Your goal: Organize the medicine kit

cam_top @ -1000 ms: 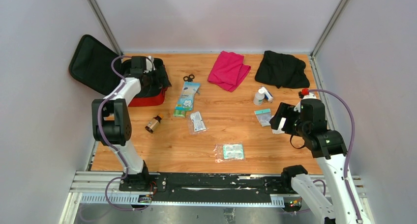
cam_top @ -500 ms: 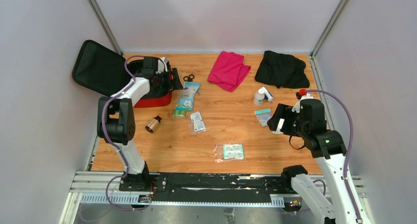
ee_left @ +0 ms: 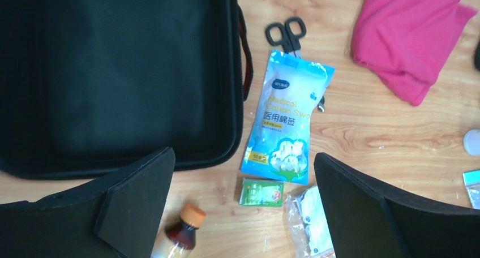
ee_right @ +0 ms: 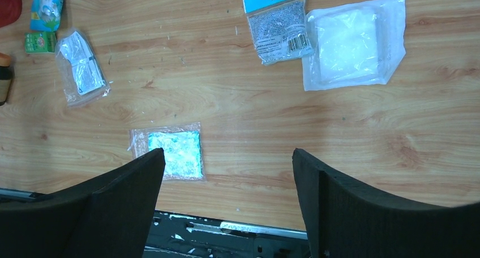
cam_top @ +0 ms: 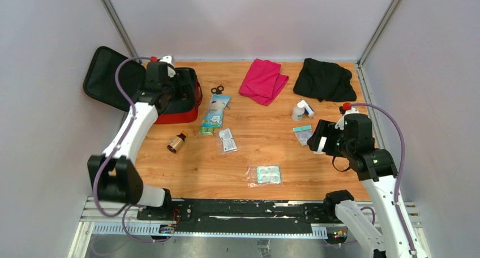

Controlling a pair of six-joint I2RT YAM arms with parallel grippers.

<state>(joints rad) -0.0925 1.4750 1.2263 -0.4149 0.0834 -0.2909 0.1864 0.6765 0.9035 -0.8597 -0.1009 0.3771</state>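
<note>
The medicine kit (cam_top: 175,115) lies unzipped at the far left corner of the desk (cam_top: 255,156), its red base flat on the wood and its black-lined lid tipped back off the desk's left edge. The left fingers (ee_left: 136,196) hang spread wide above the kit's near right corner, with nothing between them; in the left wrist view the kit's black interior (ee_left: 113,71) looks bare.

Just beside the kit's right side lie black-handled scissors (ee_left: 286,34) and a blue cotton-swab packet (ee_left: 286,119), the packet partly over the scissors' blades. A small green box (ee_left: 262,192) sits at the packet's near end, with a clear sachet (ee_left: 308,213) next to it. A brown bottle (ee_left: 184,229) with an orange cap lies on its side just nearer than the kit.

Further right of the kit along the far edge are a folded pink cloth (cam_top: 263,80) and a black cloth (cam_top: 324,80). A white bottle (cam_top: 298,110) lies nearer than these.

Well away from the kit, on the opposite side of the desk, the right fingers (ee_right: 362,207) are also parted and empty, above a blue-topped sachet (ee_right: 277,23), a clear white pouch (ee_right: 354,43) touching it, and a green foil packet (ee_right: 172,153).
</note>
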